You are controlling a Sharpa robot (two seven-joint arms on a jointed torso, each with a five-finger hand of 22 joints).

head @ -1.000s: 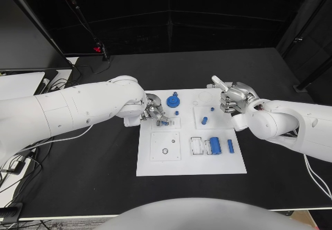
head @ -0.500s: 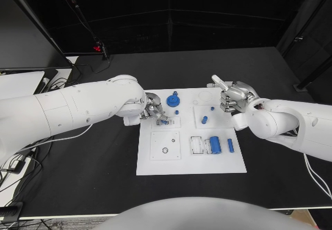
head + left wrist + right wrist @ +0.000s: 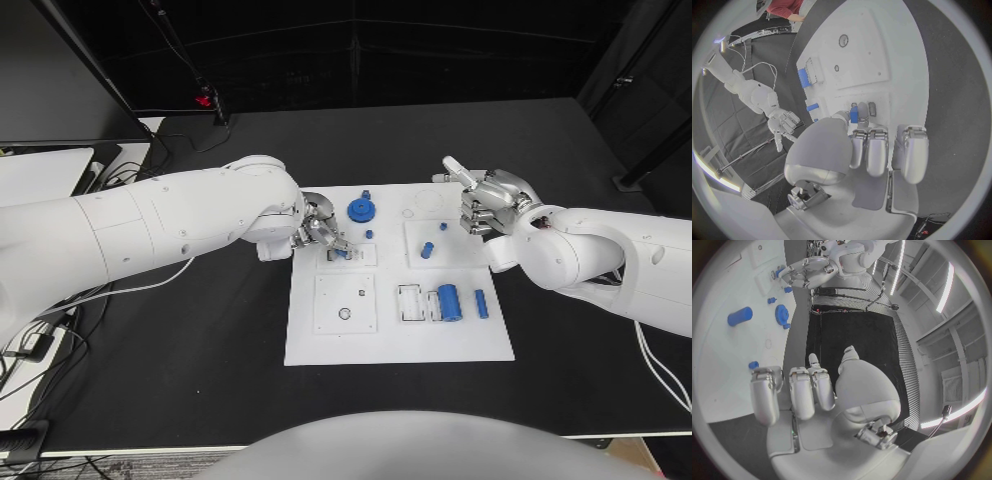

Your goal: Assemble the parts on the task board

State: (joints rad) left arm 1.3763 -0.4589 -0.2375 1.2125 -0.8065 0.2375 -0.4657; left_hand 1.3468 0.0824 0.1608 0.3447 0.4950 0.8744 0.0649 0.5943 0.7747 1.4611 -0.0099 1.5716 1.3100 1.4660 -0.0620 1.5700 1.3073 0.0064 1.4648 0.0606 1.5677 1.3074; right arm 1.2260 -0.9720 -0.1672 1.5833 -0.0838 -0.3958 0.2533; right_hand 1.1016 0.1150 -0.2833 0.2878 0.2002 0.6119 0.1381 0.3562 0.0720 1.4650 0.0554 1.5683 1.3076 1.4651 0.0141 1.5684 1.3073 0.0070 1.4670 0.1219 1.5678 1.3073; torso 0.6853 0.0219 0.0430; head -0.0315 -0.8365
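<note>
Landmark for all positions: task board point(image 3: 397, 345), white plate lying flat in the middle of the black worktop point(image 3: 188, 370).

Left robot hand point(image 3: 320, 232): over the board's left edge, toward the far half. Fingertips point down onto a small square inset plate point(image 3: 351, 256). In the left wrist view a small blue peg point(image 3: 854, 114) sits pinched between the thumb and a finger, standing upright with its lower end at the board surface. So: grasping the peg. The other fingers point(image 3: 877, 150) lie curled alongside, not touching the part.

Right robot hand point(image 3: 490, 205): over the board's far right corner, raised off it. Fingers curled in toward the palm, one finger sticking out toward the far side. Nothing between them in the right wrist view point(image 3: 811, 390): clenched on nothing.

Parts on the board:
- blue gear point(image 3: 361, 210), near the far edge, just right of the left robot hand.
- short blue pin point(image 3: 368, 236), just nearer than the gear.
- blue cylinder point(image 3: 427, 251), on an inset plate right of centre, lying flat.
- large blue cylinder point(image 3: 447, 302), lying in a framed recess on the right side, nearer half.
- slim blue bar point(image 3: 480, 304), just beside that cylinder, toward the board's right edge.
- second square inset plate point(image 3: 345, 305), left side, nearer half, with a small dark hole.
</note>
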